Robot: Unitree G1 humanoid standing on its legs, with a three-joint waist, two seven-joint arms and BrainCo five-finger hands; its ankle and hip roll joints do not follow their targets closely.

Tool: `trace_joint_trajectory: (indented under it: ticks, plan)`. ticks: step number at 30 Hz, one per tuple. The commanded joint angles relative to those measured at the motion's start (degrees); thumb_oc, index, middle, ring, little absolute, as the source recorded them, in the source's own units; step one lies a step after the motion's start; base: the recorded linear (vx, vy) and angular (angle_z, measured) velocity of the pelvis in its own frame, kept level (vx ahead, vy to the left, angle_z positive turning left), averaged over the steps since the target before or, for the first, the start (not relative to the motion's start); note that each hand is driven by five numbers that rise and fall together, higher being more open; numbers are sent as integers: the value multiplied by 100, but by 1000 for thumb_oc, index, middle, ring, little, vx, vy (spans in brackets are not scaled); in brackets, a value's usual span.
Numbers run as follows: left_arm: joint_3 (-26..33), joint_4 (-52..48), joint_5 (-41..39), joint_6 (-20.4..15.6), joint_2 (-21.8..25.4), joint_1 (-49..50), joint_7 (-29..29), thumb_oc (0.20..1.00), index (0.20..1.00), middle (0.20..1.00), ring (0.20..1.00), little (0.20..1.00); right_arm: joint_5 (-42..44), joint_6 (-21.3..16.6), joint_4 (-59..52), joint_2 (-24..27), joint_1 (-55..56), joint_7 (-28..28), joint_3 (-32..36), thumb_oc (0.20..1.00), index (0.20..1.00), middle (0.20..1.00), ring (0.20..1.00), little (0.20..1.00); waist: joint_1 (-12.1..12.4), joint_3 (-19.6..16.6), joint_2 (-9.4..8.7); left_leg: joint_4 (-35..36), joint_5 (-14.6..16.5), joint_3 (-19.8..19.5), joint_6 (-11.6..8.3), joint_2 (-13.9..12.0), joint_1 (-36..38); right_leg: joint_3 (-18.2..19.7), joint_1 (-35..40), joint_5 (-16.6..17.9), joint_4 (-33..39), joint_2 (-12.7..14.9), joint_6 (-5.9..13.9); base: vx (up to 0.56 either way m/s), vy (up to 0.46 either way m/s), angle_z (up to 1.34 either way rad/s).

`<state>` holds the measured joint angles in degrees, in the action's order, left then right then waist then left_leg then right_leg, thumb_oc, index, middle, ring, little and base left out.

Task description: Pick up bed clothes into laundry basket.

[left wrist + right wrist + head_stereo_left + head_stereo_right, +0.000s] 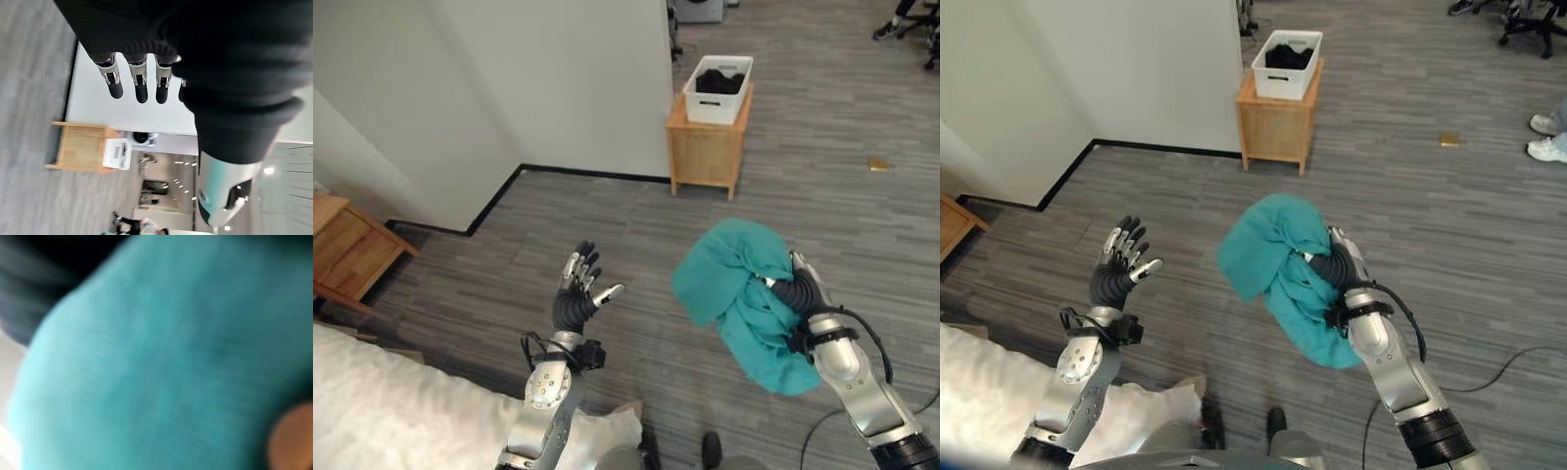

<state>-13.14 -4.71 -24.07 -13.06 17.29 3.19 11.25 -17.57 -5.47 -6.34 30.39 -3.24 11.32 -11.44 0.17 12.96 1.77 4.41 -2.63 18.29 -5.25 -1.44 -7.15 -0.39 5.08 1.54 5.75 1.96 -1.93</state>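
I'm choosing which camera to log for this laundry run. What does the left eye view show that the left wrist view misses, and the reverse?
Left eye view alone: the right robot hand bundled in the teal cloth, the white bedding and a small wooden table. Left wrist view alone: a lit room in the background past the wall. Both: the left robot hand, fingers straight and holding nothing, and the white laundry basket with dark clothes on its wooden stand.

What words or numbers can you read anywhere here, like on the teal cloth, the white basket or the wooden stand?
None can be read.
teal cloth, bunched in the right hand: plain, no print.
white basket with dark clothes: no label to be seen.
wooden stand: bare wood.
left hand, open and empty: no markings readable.
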Motion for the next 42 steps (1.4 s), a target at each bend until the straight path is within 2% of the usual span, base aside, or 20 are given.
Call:
trace_joint_trajectory:
  ticks: [1, 4, 7, 9, 10, 11, 13, 14, 18, 21, 24, 27, 31, 32, 33, 34, 37, 39, 41, 42]
  plan:
    - [148, -443, -87, -215, 55, -69, 150, 1000, 1000, 1000, 1000, 1000, -114, -261, -615, 171, -356, 199, 220, 200, 200, 200, 200, 200, 214, -153, 25, -575, -429, 281, -18, -312, -441, -768, 816, -1144, -75, 118, 564, 435, 51, -18]
    - [38, -416, -85, -167, 84, -30, 206, 1000, 1000, 1000, 1000, 1000, -301, -233, -594, 171, -338, 171, 193, 200, 200, 200, 200, 200, 320, -341, 77, -55, -641, 239, 203, -251, -194, -649, 1223, -1316, -75, 85, 674, 569, 94, -48]
    - [-64, -406, 58, -122, 268, -101, 216, 1000, 1000, 1000, 1000, 1000, -452, -226, -482, 173, -227, 222, 208, 200, 200, 200, 200, 200, 346, -485, -111, 32, -531, 353, 366, -148, 8, -703, 1165, -1330, -676, 209, 842, 477, 53, -79]
    - [-137, -428, 273, -51, 468, -220, 261, 1000, 1000, 1000, 1000, 1000, -519, -189, -385, 210, -112, 245, 352, 200, 200, 200, 200, 200, 193, -445, -220, 59, -207, 428, 512, -59, 346, -1000, 619, -798, -2220, 409, 1407, 366, 63, -21]
    - [-135, -427, 274, -50, 468, -226, 263, 1000, 1000, 1000, 1000, 1000, -519, -190, -384, 210, -118, 245, 352, 200, 200, 200, 200, 200, 207, -452, -203, 59, -224, 440, 511, -85, 325, -985, 585, -781, -2229, 387, 1398, 300, 64, -19]
    - [-228, -420, 465, -25, 587, -353, 300, 1000, 1000, 1000, 1000, 1000, -487, -173, -340, 212, -30, 252, 474, 200, 200, 200, 200, 200, -11, -341, -159, 59, 0, 416, 567, -105, 603, -1096, -5, -248, -3366, 547, 1693, 156, 38, 11]
    - [-273, -416, 543, -4, 624, -466, 311, 1000, 1000, 1000, 1000, 1000, -442, -156, -316, 188, -10, 267, 557, 200, 200, 200, 200, 200, -111, -269, -53, 59, 73, 414, 570, -202, 721, -1211, -411, -57, -3785, 669, 1693, 251, 37, 31]
    - [-337, -376, 579, 2, 664, -649, 350, 1000, 1000, 1000, 1000, 1000, -296, -154, -257, 143, 53, 321, 680, 200, 200, 200, 200, 200, -283, -172, 48, 59, 247, 399, 549, -221, 942, -1482, -800, -224, -3793, 1158, 1580, 287, 27, 18]
    - [-520, -251, 682, 9, 595, -939, 276, 1000, 1000, 1000, 1000, 1000, -48, -148, -115, 178, 175, 364, 874, 200, 200, 200, 200, 200, -598, -47, 143, 59, 481, 238, 430, -209, 1299, -1636, -1134, -701, -2825, 1050, 1209, 338, -77, 20]
    - [-578, -27, 773, 49, 449, -1196, 250, 1000, 1000, 1000, 1000, 1000, -28, -36, 161, 302, 245, 477, 1128, 200, 200, 200, 200, 200, -892, -96, 57, 59, 887, 175, 261, -96, 1781, -1696, -1435, -85, -799, 943, 1283, 509, -264, 29]
    - [-514, 101, 778, 24, 413, -1316, 274, 1000, 1000, 1000, 1000, 1000, -138, 70, 343, 443, 90, 600, 1240, 200, 200, 200, 200, 200, -972, -85, 164, 59, 1261, 162, 166, -138, 2238, -1855, -1762, 221, -209, 1057, 1482, 474, -200, 35]
    - [-542, 212, 783, -14, 314, -1452, 203, 1000, 1000, 1000, 1000, 1000, -233, 106, 371, 623, 111, 615, 1346, 200, 200, 200, 200, 200, -1028, -105, 165, 59, 1472, 93, 162, -30, 2586, -1833, -1697, 454, -201, 1154, 1387, 365, -221, -33]
    - [-582, 142, 692, -65, 171, -1305, 146, 1000, 1000, 1000, 1000, 1000, -219, 73, 345, 724, 134, 587, 1376, 200, 200, 200, 200, 200, -1072, -154, 364, -1025, 1195, 97, -144, -355, 2421, -2007, -1370, 416, -161, 1041, 1205, 353, -275, 1]
    - [-597, 131, 603, -77, 134, -1251, 151, 1000, 1000, 1000, 1000, 1000, -207, 60, 348, 737, 140, 579, 1342, 200, 200, 200, 200, 200, -1033, -117, 382, -1789, 826, 55, -268, -561, 2073, -2050, -1154, 305, -114, 962, 1087, 397, -535, 6]
    - [-568, 90, 463, -85, 133, -1183, 150, 1000, 1000, 1000, 1000, 1000, -176, 31, 305, 893, 36, 580, 1288, 200, 200, 200, 200, 200, -899, 11, 317, -3361, 15, -102, -502, -869, 1488, -2068, -775, 34, -76, 825, 812, 397, -528, -8]
    - [-545, 65, 441, -101, 134, -1135, 169, 1000, 1000, 1000, 1000, 1000, -165, 25, 268, 950, -25, 570, 1244, 200, 200, 200, 200, 200, -831, 72, 250, -3976, -132, -141, -547, -954, 1233, -2013, -620, -105, -75, 778, 689, 313, -402, -16]
    - [-493, 35, 405, -88, 119, -1039, 235, 1000, 1000, 1000, 1000, 1000, -146, 25, 293, 1015, -114, 528, 1124, 200, 200, 200, 200, 200, -670, 137, 72, -4442, 58, 5, -461, -1035, 777, -1869, -359, -316, -75, 796, 595, 324, -181, -67]
    - [-458, 23, 347, -93, 41, -863, 248, 1000, 1000, 1000, 1000, 1000, -142, 9, 313, 1010, -95, 413, 958, 200, 200, 200, 200, 200, -384, 171, -7, -3837, 371, 39, -260, -863, 17, -1573, -33, -531, -75, 745, 612, 545, -117, -34]
    - [-467, 18, 354, -91, 26, -817, 244, 1000, 1000, 1000, 1000, 1000, -148, -6, 324, 993, -83, 394, 908, 200, 200, 200, 200, 200, -312, 135, -7, -3293, 346, 69, -172, -699, -15, -1521, 13, -564, -75, 746, 647, 467, 0, -60]
    - [-452, 13, 325, -82, -31, -712, 242, 1000, 1000, 1000, 1000, 1000, -180, -40, 434, 984, -77, 352, 737, 200, 200, 200, 200, 200, -150, 72, 186, -1544, 103, -3, -122, -484, -67, -1446, 273, -776, -75, 582, 781, 574, 71, -73]
